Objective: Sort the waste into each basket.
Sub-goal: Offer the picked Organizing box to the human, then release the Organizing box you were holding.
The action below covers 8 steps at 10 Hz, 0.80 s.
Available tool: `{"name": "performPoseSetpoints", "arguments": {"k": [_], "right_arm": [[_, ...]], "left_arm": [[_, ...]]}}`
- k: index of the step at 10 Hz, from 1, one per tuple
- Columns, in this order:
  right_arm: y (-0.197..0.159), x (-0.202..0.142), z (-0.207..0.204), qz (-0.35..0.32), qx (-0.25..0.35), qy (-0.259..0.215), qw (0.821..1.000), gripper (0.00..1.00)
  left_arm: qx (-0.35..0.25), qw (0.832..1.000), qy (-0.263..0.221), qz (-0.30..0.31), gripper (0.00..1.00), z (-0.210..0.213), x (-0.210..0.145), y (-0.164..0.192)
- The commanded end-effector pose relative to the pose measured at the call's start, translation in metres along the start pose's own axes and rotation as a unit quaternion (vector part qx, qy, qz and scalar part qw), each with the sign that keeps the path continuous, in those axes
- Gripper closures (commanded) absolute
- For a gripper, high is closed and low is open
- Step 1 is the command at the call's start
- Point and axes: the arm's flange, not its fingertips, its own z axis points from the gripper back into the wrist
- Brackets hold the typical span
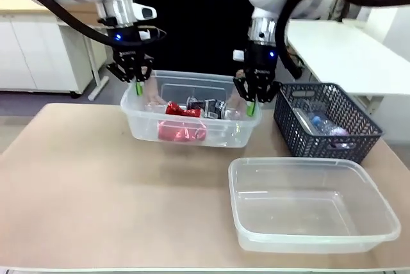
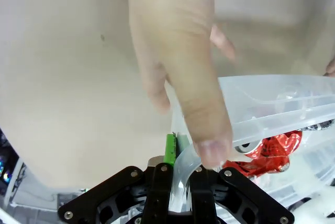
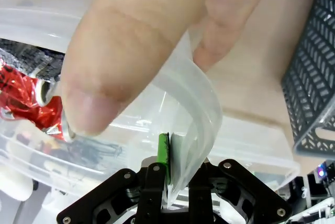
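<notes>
Far tub [image 1: 138, 122] of cans [image 1: 182, 110], long axis left-right

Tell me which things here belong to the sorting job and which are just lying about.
Job: far tub, red cans, black-and-silver cans, near empty tub, dark lattice basket, bottles.
Lying about: white table behind.

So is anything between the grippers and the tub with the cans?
No. The left gripper and right gripper are already shut on the tub's rim, one at each end. A person's hands grip that rim right beside them.
</notes>
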Motion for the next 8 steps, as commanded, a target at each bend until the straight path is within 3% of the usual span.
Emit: {"name": "performPoseSetpoints", "arguments": {"k": [1, 2, 8], "right_arm": [[0.019, 0.001, 0.003, 0.021, 0.023, -0.007, 0.999, 0.93], [0.0, 0.0, 0.0, 0.0, 0.0, 0.0, 1.0, 0.93], [0.0, 0.0, 0.0, 0.0, 0.0, 0.0, 1.0, 0.93]], "left_arm": [[0.001, 1.0, -0.013, -0.003, 0.96, 0.009, -0.012, -0.002], [0.001, 1.0, -0.013, -0.003, 0.96, 0.009, -0.012, -0.002], [0.001, 1.0, -0.013, -0.003, 0.96, 0.009, -0.012, -0.002]]}}
